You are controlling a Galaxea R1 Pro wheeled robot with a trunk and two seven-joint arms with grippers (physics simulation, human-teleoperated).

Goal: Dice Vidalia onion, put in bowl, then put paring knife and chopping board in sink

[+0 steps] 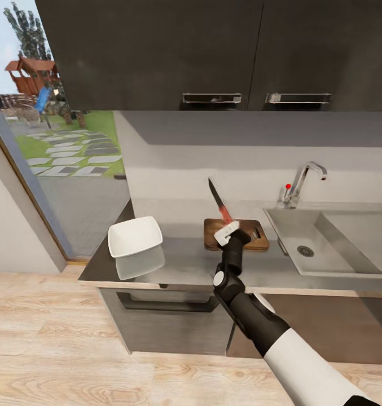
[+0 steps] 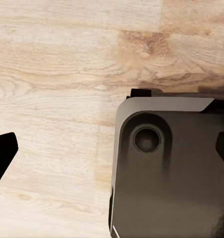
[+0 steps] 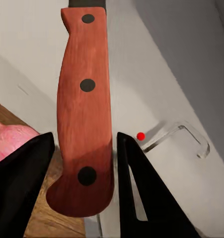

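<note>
Grip: right gripper [image 3: 82, 148] clamps paring knife [image 1: 219, 202] by its red handle, blade raised | Vidalia onion [image 3: 10, 141] just beside fingers, on chopping board [image 1: 257, 238] | ready to dice | left gripper: cannot tell

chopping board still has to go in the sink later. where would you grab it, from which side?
Grip the brown wooden chopping board at its short end nearest the steel sink, where the oblong handle slot gives a finger purchase. It lies flat on the grey countertop, so probably come from above on that end. The right gripper holds the red-handled paring knife.
</note>
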